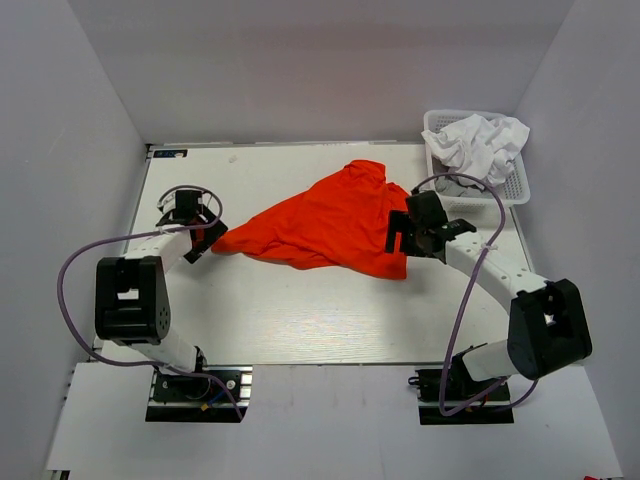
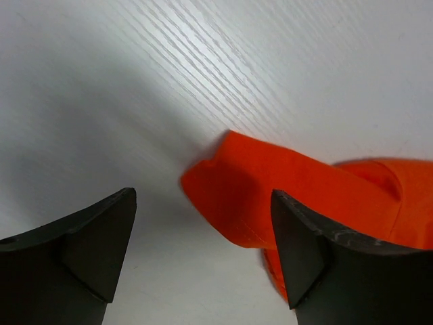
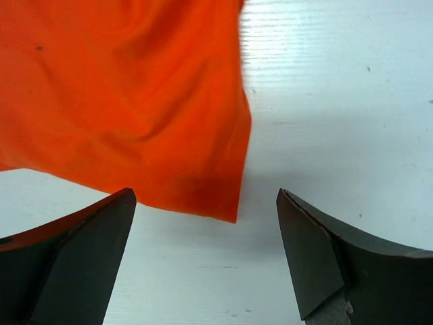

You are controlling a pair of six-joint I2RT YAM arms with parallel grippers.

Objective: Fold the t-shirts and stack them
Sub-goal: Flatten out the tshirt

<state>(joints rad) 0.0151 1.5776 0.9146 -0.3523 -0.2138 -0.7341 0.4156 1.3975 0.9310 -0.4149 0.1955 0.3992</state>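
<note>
The orange-red t-shirt (image 1: 330, 222) lies crumpled and spread across the middle of the table. My left gripper (image 1: 205, 236) is open at the shirt's left tip. In the left wrist view (image 2: 203, 196) a corner of the shirt (image 2: 270, 196) lies between the open jaws, ungripped. My right gripper (image 1: 398, 237) is open at the shirt's right lower edge. In the right wrist view (image 3: 203, 196) a corner of the shirt (image 3: 135, 101) lies just ahead of the open jaws. The white t-shirts (image 1: 482, 138) are bunched in the basket at the back right.
The white plastic lattice basket (image 1: 518, 190) stands at the table's back right corner, just beyond the right arm. Grey walls close in the table on the left, back and right. Bare white tabletop (image 1: 300, 310) lies in front of the shirt.
</note>
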